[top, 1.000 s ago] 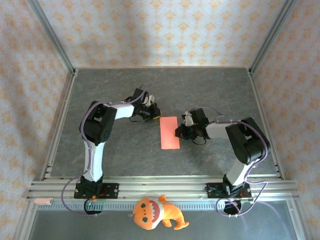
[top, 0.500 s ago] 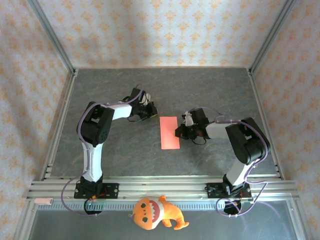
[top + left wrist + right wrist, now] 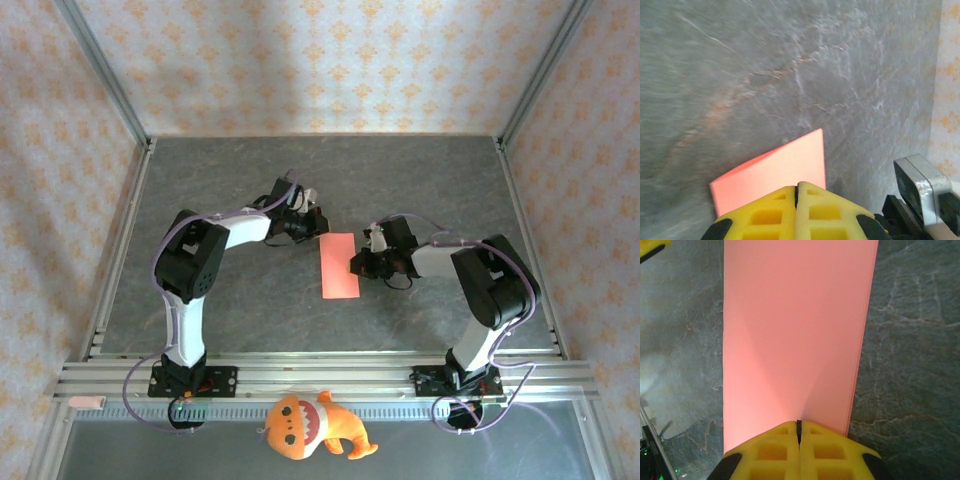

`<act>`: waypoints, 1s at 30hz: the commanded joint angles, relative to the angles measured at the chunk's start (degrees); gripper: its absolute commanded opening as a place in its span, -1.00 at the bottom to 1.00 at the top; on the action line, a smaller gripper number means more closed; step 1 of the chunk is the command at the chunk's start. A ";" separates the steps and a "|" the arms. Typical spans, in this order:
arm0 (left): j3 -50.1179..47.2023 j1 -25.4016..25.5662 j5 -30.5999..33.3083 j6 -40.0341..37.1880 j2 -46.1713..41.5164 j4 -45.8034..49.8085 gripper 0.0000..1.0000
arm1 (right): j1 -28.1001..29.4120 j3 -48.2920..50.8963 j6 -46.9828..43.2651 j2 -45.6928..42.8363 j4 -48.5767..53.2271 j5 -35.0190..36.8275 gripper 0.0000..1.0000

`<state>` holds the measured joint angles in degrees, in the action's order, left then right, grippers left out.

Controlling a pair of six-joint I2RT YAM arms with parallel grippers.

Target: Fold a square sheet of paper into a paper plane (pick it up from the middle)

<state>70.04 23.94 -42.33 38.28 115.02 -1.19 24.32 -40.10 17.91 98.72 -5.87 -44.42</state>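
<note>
The square sheet of paper [image 3: 339, 265] lies flat on the grey table [image 3: 230, 300], well beyond the orange plush toy [image 3: 312, 426] and almost straight behind it; it is red-pink, matte and now a narrow rectangle, apparently doubled along its length, since the right wrist view shows a second layer along one long edge and faint shallow creases fanning out from the fingers. It is likely very light, thin and limp; it should slide readily on the smooth table and take any crease for good; lying flat, it offers little to pinch, so the middle of the doubled long edge looks the best hold. The left gripper [image 3: 318, 228], beyond the toy at the sheet's far end, has its yellow fingers pressed together on nothing visible; the right gripper [image 3: 354, 266], beyond the toy and to its right, is likewise closed, with its tips at the sheet's long edge; whether it nips the paper I cannot tell.
</note>
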 commanded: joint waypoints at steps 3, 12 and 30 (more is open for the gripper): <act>2.81 0.58 -0.78 -3.70 3.79 4.76 -1.00 | -0.20 4.33 -1.44 4.97 14.92 9.54 -1.00; 4.06 -0.53 2.36 -4.01 8.01 4.88 -1.00 | -0.20 4.53 -1.30 4.61 14.76 9.52 -1.00; 1.26 -3.62 6.47 -2.89 -2.77 5.63 -1.00 | -0.18 2.98 0.23 2.01 13.16 6.48 -1.00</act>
<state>72.62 20.56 -38.76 35.57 117.58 3.66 24.32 -40.25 17.96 98.37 -5.85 -44.42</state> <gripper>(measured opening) 0.047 0.052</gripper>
